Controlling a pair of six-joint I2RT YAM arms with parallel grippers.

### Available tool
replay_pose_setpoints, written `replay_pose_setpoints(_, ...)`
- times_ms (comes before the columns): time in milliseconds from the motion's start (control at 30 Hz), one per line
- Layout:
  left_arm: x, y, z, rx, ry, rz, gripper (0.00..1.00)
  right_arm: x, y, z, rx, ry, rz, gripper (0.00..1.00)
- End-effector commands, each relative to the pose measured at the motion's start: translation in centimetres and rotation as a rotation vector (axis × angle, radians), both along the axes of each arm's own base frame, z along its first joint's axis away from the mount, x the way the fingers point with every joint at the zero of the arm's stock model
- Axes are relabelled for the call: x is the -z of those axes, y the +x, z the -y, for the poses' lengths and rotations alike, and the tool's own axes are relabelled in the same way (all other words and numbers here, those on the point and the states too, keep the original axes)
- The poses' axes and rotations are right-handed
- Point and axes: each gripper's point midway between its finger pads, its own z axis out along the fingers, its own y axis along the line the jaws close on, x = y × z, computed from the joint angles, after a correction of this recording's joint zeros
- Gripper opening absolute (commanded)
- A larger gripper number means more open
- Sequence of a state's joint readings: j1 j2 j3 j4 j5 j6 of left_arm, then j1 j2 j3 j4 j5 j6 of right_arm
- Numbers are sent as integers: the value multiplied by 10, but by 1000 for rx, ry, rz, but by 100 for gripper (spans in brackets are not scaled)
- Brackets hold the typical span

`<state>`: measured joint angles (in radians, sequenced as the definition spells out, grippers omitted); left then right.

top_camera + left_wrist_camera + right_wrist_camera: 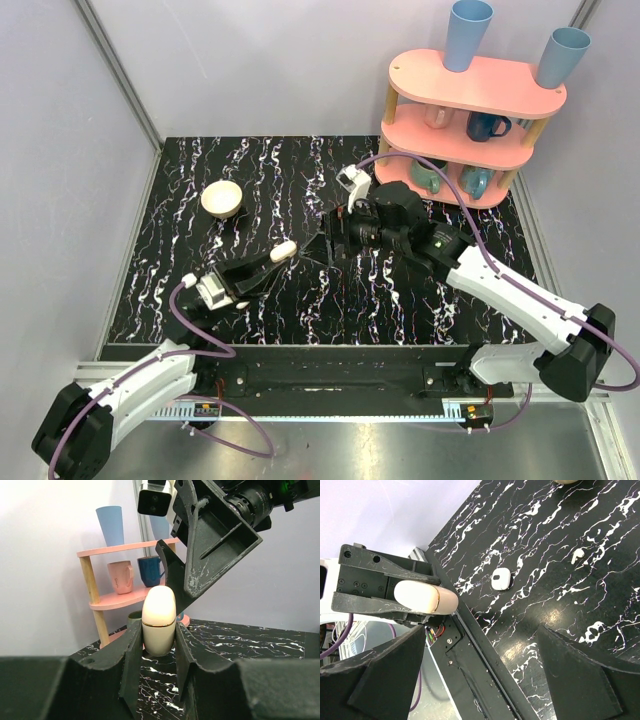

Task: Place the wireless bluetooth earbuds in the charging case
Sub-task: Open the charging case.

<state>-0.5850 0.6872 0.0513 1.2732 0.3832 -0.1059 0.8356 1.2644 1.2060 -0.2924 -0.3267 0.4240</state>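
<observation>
Clamps closed cream case point(159, 612) in left gripper point(159, 635), hangs right gripper point(480, 635) wide apart facing it, shows one earbud point(577, 555) loose on table point(545, 525) near a square case point(501, 578), seemingly nothing inserted yet.

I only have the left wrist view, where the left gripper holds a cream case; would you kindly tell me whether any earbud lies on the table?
Observer: Yes, the right wrist view shows one white earbud lying on the table.
Operator: Is anything near it?
Observer: A small white case with a dark centre lies nearby, not touching it.
Operator: Is the right gripper free?
Observer: Yes, the right gripper is open and empty.
</observation>
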Motion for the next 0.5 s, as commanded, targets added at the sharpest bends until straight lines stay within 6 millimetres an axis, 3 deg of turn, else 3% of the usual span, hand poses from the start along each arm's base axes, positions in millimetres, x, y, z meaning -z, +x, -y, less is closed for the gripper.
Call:
replay_pose_setpoints(0, -9, -19, -5, 36, -46, 83, 0, -27, 2, -10, -30, 73, 57, 100)
replay_pose_setpoints(267, -8, -23, -2, 69, -38, 81, 0, -21, 2, -15, -38, 73, 54, 100)
replay_pose_setpoints(467, -9, -28, 0, 96, -39, 88, 0, -28, 5, -13, -14, 100, 80, 100)
